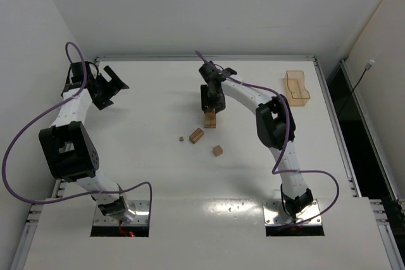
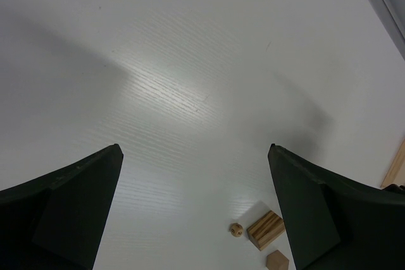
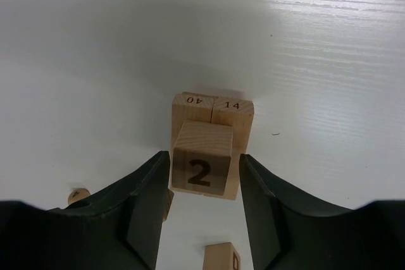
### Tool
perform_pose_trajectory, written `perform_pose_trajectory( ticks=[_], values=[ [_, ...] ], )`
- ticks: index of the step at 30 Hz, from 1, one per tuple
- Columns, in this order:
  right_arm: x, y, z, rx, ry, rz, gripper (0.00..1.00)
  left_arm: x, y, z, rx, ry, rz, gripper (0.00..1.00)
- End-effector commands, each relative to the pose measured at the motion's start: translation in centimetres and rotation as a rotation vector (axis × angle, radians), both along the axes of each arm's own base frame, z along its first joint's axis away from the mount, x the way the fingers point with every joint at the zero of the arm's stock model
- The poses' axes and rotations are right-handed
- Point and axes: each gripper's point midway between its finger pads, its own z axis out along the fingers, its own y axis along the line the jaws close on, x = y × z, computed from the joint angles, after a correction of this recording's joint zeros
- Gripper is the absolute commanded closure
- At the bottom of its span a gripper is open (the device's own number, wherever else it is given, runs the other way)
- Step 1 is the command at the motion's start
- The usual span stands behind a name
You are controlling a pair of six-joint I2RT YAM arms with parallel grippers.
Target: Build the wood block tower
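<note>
Right wrist view: your right hand (image 3: 204,159) flanked the "2" cube (image 3: 201,172) atop the tower (image 3: 213,109) on the worktop (image 3: 329,61), grip or release impossible to tell, where any sideways nudge on withdrawal risked toppling it.

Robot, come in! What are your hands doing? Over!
Left gripper open, empty, off to the side. Right gripper around block 2, right at the tower base. Loose block nearby, nothing blocking.
</note>
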Motion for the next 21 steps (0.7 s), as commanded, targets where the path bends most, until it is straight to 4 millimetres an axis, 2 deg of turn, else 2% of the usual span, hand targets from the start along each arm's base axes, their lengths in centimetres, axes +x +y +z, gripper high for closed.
perform_pose_trajectory(
  ticks=[1,4,8,11,12,14,15,17,18,20,21],
  values=[
    [0.6,0.4,0.6,0.002,-0.034,-0.011,0.55,0.7,0.1,1.2,-0.001,-0.042,0.0,0.0],
    [0.5,0.3,0.8,-0.001,-0.037,-0.002,0.47,0.7,0.1,1.2,-0.001,-0.042,0.0,0.0],
    [0.5,0.4,1.8,-0.009,-0.065,0.011,0.46,0.5,0.1,0.8,-0.003,-0.033,0.001,0.0],
    [0.5,0.8,3.8,0.008,-0.102,0.032,0.43,0.4,0.0,1.7,0.003,-0.053,0.0,0.0],
    [0.7,0.7,5.2,0.012,-0.133,0.035,0.42,0.4,0.0,1.7,0.003,-0.053,0.0,0.0],
    [0.2,0.5,6.4,-0.005,-0.163,0.063,0.37,0.1,0.0,2.1,0.006,-0.064,0.0,0.0],
    [0.4,0.2,8.9,0.008,-0.218,0.063,0.35,0.3,0.0,2.3,0.009,-0.072,0.0,0.0],
    [-0.7,0.1,9.9,0.013,-0.243,0.131,0.29,-0.3,-0.2,2.6,0.012,-0.081,0.0,0.0],
    [-2.1,0.1,11.3,0.03,-0.278,0.181,0.26,-0.4,-0.2,3.0,0.015,-0.09,0.0,0.0],
    [-4.1,-0.4,12.4,0.028,-0.312,0.325,0.2,-1.3,-0.4,3.6,0.026,-0.105,-0.006,0.0],
    [-6.2,-1.4,10.7,0.012,-0.274,0.39,0.17,-1.4,-0.5,4.0,0.032,-0.123,-0.006,0.0]
  ],
)
